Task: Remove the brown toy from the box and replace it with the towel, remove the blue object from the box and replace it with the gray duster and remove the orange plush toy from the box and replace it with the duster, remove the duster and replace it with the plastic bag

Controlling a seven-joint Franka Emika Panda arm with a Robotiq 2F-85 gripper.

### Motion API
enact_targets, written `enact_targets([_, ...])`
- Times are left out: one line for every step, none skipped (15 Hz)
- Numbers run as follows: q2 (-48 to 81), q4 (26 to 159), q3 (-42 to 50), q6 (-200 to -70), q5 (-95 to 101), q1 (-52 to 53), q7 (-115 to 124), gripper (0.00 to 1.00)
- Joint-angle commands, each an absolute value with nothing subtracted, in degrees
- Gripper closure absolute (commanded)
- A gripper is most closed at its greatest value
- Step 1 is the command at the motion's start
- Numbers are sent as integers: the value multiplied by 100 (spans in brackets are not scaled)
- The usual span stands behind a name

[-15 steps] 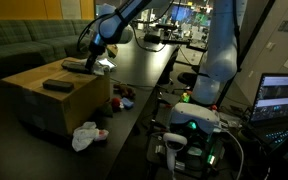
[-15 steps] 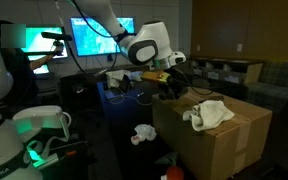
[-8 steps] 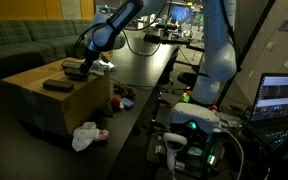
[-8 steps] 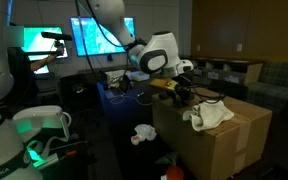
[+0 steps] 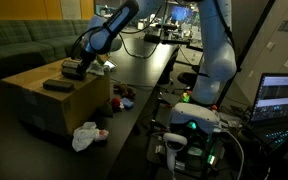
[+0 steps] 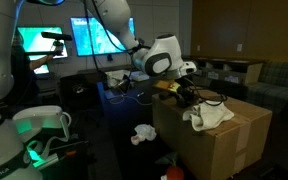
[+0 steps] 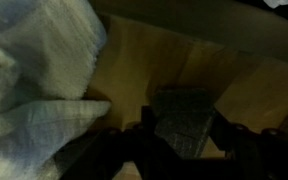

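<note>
A cardboard box (image 5: 59, 105) stands closed, with things lying on its top; it also shows in an exterior view (image 6: 224, 145). A white towel (image 6: 210, 113) lies on it, seen at the left of the wrist view (image 7: 39, 80). A gray rectangular duster (image 7: 182, 122) lies on the box top (image 5: 74, 68). My gripper (image 7: 182, 140) is low over the box, closed on the duster. It shows in both exterior views (image 5: 81, 66) (image 6: 189, 94). A second dark flat object (image 5: 57, 86) lies nearer the box's front.
A crumpled white plastic bag (image 5: 85, 135) lies on the table top beside the box, also in an exterior view (image 6: 142, 132). Small toys (image 5: 122, 98) lie on the dark table top nearby. A laptop (image 5: 284, 100) and lit equipment (image 5: 192, 125) stand near the robot base.
My gripper has moved across and down a little over the box top, holding the gray duster. The towel and box have not moved.
</note>
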State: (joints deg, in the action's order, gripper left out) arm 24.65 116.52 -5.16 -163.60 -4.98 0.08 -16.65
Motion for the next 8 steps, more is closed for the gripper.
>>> enact_targets([2459,11543,-497,-16431,-271,41,-1332,16])
enact_targets([2426,11566,-479,-16451,-245,65,-1274,11])
enact_targets([2402,11584,-469,-16485,-227,82,-1219,2])
enact_targets([2359,11601,-483,-16483,-225,77,-1185,0])
enact_targets([2310,11628,-482,-16508,-206,89,-1135,0])
enact_targets([2249,11674,-475,-16550,-183,120,-1069,0])
enact_targets([2182,11704,-495,-16573,-186,126,-1040,0])
enact_targets([2107,11745,-492,-16616,-170,165,-984,0])
